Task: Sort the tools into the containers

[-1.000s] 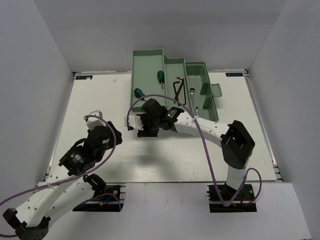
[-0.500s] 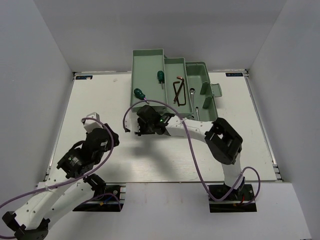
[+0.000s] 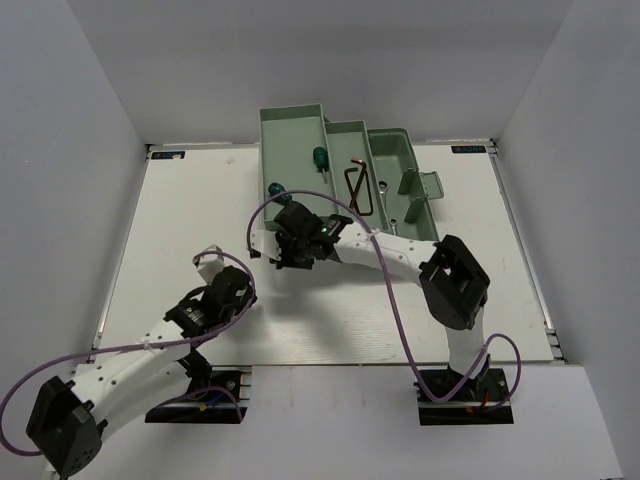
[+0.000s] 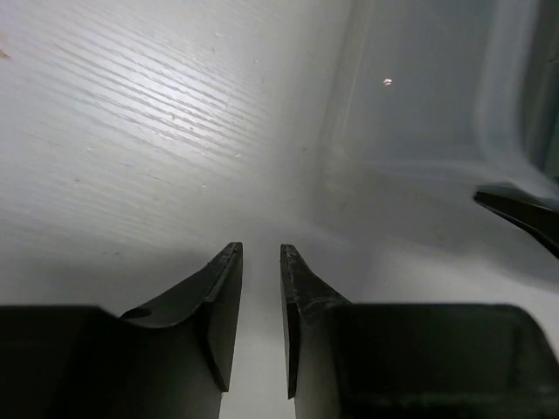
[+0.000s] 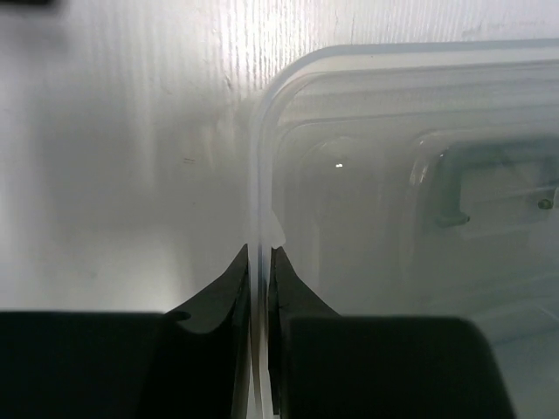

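The pale green toolbox (image 3: 293, 135) stands open at the back of the table. In its trays lie two green-handled screwdrivers (image 3: 320, 157) (image 3: 276, 188), two dark hex keys (image 3: 357, 186) and two silver wrenches (image 3: 383, 186) (image 3: 396, 221). My right gripper (image 3: 283, 250) (image 5: 258, 250) is at the box's near left corner, shut on the thin rim of the translucent lid (image 5: 393, 175). My left gripper (image 3: 240, 287) (image 4: 260, 248) hovers low over bare table to the near left, its jaws a narrow gap apart with nothing between them.
The lid's dim handle (image 5: 454, 188) shows through the plastic. White walls close the table on three sides. The right arm's elbow (image 3: 455, 280) rises over the table's right half. A purple cable (image 3: 395, 320) loops along each arm.
My right gripper has shut on the lid's rim, and the toolbox's left part has shifted slightly. The left arm has come down lower over the table with its jaws narrowing.
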